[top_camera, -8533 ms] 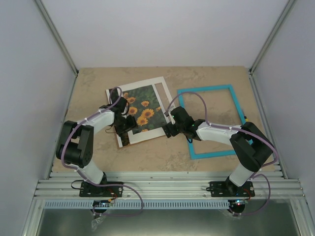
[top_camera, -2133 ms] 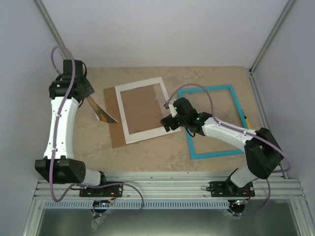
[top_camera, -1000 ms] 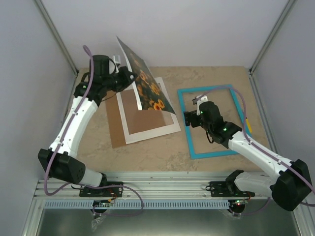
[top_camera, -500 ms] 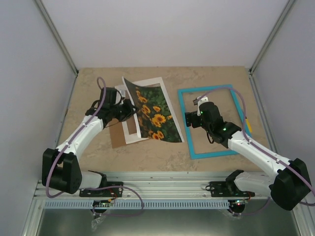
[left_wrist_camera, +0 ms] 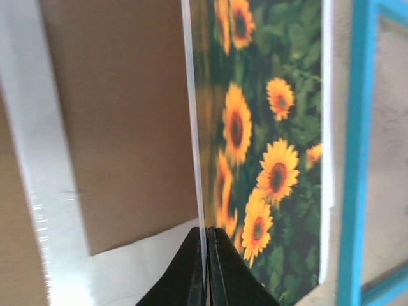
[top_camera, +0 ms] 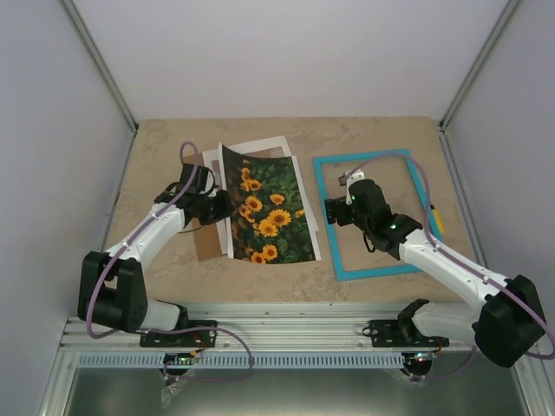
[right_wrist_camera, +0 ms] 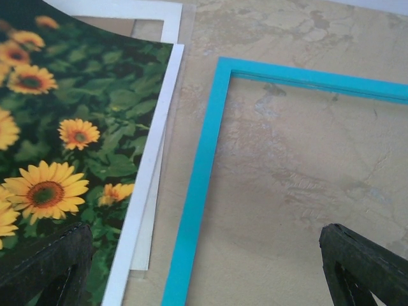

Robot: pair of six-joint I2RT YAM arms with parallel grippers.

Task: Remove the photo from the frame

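In the top view, the left fingers [top_camera: 220, 206] are gripping the left edge of the photo [top_camera: 270, 208], which is lying face up over the white mat [top_camera: 260, 146] and brown backing board [top_camera: 205, 248] in the middle of the desk [top_camera: 156, 156], just beside the frame [top_camera: 368, 272] sitting empty toward the right edge; the right fingers [top_camera: 333, 211] are hovering over the frame's left rail. In the left wrist view, the fingers [left_wrist_camera: 194, 268] are pinching the print's thin edge, closed tight on it, with the photo [left_wrist_camera: 268, 159] draping toward the frame [left_wrist_camera: 354, 159]. In the right wrist view, the fingers [right_wrist_camera: 44, 268] are standing wide apart and holding nothing above the photo [right_wrist_camera: 76, 95] and frame [right_wrist_camera: 197, 166]. Judging by this, the removal is essentially finishing: the next move is calling for letting go and lifting clear without dragging the print.
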